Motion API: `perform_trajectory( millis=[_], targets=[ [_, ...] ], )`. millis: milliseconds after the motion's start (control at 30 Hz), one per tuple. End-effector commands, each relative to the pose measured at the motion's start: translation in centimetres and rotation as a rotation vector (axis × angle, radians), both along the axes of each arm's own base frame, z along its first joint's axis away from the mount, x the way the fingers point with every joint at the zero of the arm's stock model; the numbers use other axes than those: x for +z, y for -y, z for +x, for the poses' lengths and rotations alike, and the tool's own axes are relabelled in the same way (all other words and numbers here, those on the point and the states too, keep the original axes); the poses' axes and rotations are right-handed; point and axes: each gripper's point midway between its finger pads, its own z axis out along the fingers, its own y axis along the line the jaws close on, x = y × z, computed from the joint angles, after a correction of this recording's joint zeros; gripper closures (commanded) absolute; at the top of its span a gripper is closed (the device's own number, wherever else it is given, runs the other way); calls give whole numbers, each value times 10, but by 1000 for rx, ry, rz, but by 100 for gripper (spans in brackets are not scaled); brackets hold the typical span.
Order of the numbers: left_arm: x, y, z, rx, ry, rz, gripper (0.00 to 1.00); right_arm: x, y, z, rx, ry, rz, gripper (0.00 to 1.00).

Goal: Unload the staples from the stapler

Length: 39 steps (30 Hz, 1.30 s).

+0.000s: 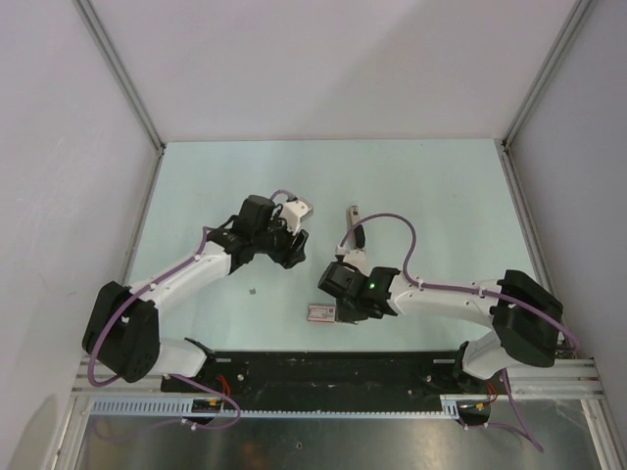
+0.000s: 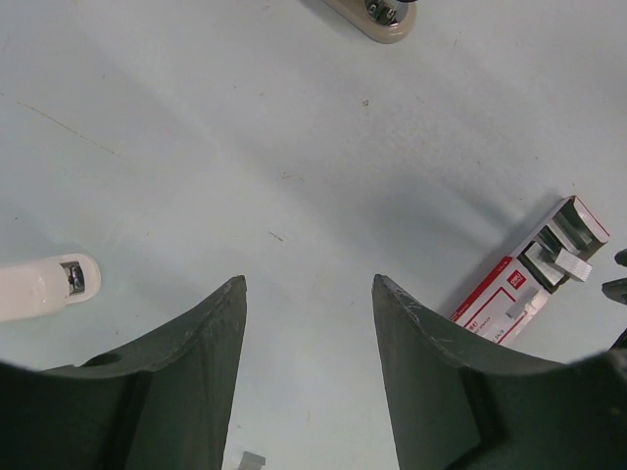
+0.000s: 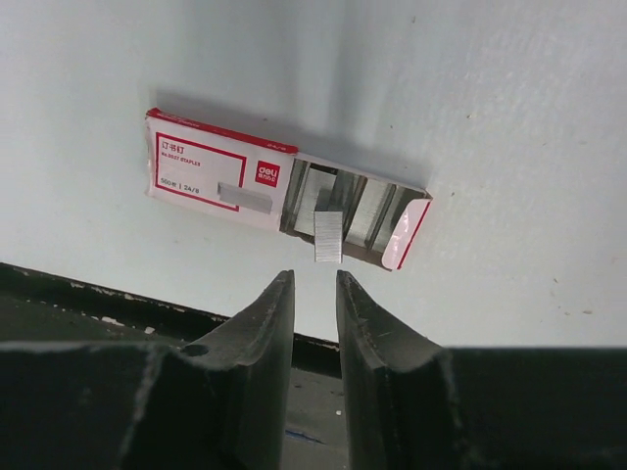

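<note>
Overhead, you have one of the staples, a tiny dark bit, lying on the table left of the staple packet and nearer than the left gripper; the stapler lies farther back. Your left wrist view shows its fingers spread wide over the table. Your right wrist view shows the right gripper parted only narrowly, holding nothing, just short of a grey strip poking from the packet
</note>
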Motion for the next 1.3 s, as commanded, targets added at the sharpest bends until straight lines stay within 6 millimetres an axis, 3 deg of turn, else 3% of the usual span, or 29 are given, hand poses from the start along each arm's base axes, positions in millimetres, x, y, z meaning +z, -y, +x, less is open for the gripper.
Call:
perform_trajectory(
  millis=[0,300,600,867,1067,1267],
  targets=[
    [7,2,-1,-57,59,13,41,25,1,14,-33,78,20,73],
    [5,3,-1,-66,63,22,41,6,-8,15,4,45,2,82],
    [-11,4,-11,-124,75,85,41,-12,-9,19,12,31,-30,86],
    [-30,2,-21,-185,60,128,41,-8,-10,24,5,32,-8,85],
    [-53,2,-47,-340,79,209,42,30,7,27,-28,68,71,76],
    [-78,1,-72,-464,98,322,43,12,35,13,-93,-33,196,75]
  ],
)
